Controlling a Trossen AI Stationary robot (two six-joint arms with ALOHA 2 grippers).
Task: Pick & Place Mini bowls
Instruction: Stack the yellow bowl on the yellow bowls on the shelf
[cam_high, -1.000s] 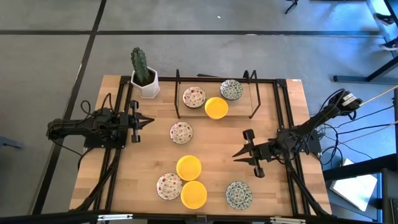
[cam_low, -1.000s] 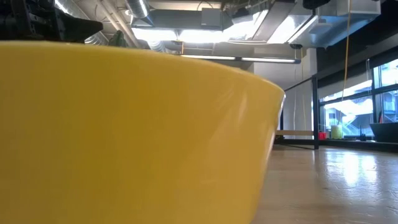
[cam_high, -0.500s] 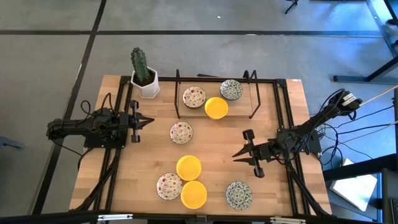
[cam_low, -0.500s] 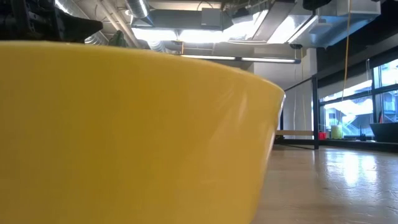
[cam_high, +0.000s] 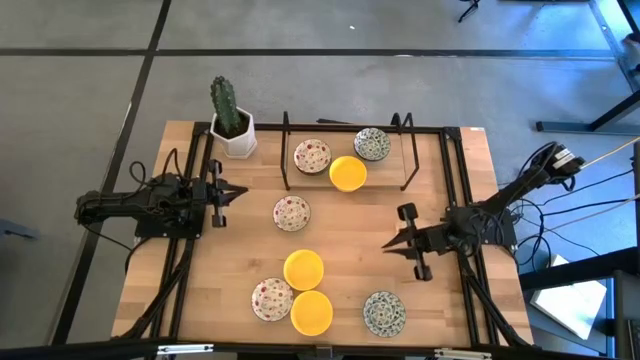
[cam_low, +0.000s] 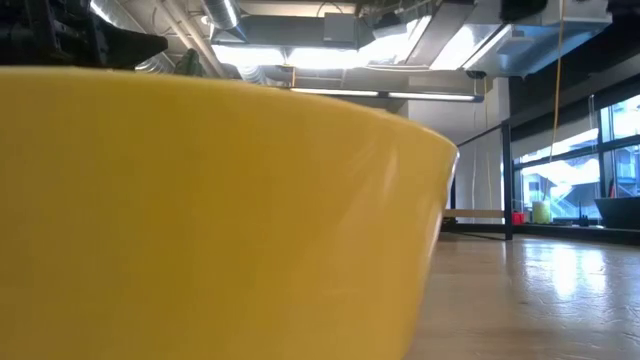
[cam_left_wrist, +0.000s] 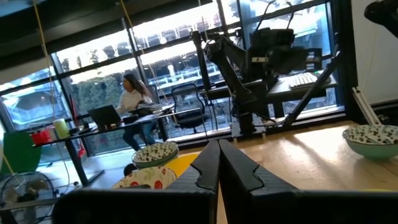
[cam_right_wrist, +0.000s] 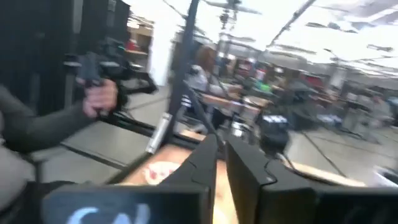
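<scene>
Several mini bowls sit on the wooden table (cam_high: 440, 190). A floral one (cam_high: 312, 156), a grey-green one (cam_high: 372, 144) and a yellow one (cam_high: 348, 173) stand at the far side. Another floral bowl (cam_high: 291, 212) sits mid-table. Two yellow bowls (cam_high: 303, 269) (cam_high: 312, 312), a floral one (cam_high: 272, 299) and a grey-green one (cam_high: 384, 313) stand near the front edge. My left gripper (cam_high: 240, 192) waits shut at the left, holding nothing. My right gripper (cam_high: 388, 247) hovers level at the right, its fingers (cam_right_wrist: 208, 155) close together with nothing between them.
A white hexagonal pot with a cactus (cam_high: 232, 120) stands at the far left corner. A black wire rack (cam_high: 408, 150) frames the far bowls. A yellow bowl's wall (cam_low: 200, 220) fills the low view. A person's hand (cam_right_wrist: 99, 93) shows beyond the table.
My right gripper has drawn back a little toward the table's right edge. The bowls have stayed where they were.
</scene>
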